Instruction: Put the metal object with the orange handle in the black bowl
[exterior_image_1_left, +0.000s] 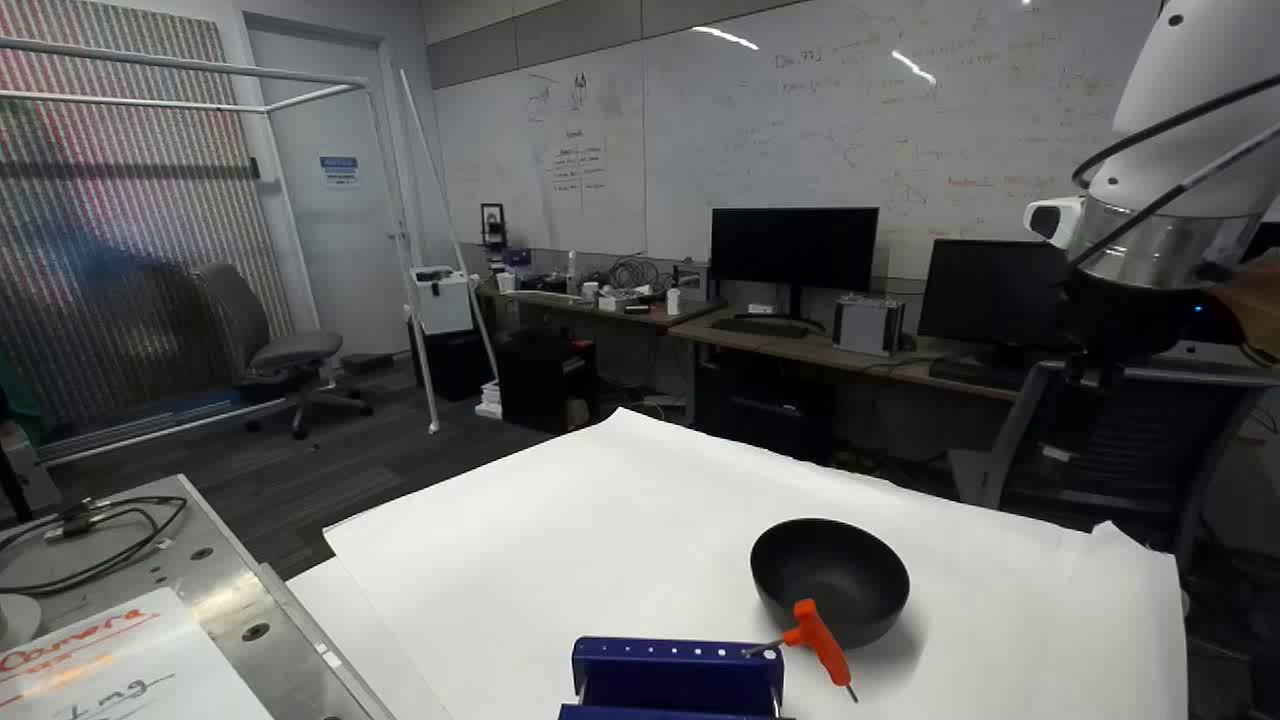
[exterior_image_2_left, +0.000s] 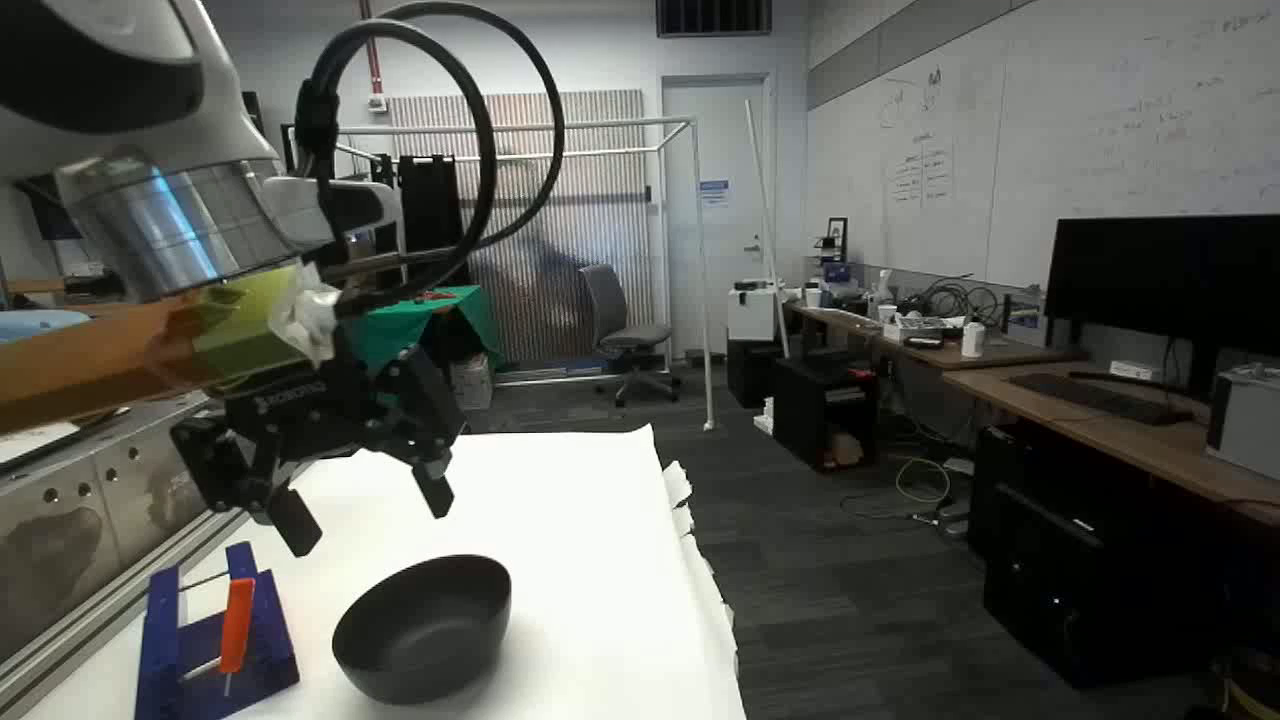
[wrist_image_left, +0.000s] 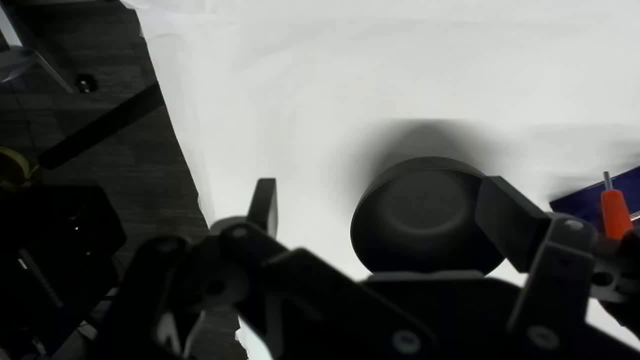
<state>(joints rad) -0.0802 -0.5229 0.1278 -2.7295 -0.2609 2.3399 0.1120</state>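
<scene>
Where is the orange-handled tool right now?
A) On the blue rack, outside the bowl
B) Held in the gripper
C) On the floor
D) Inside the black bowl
A: in an exterior view the orange-handled tool shows at the blue rack, apart from the black bowl, while the gripper hangs open above, holding nothing.

A blue rack (exterior_image_1_left: 672, 678) sits on white paper (exterior_image_1_left: 560, 540); 2 monitors (exterior_image_1_left: 795, 248) before a whiteboard (exterior_image_1_left: 800, 130).
</scene>
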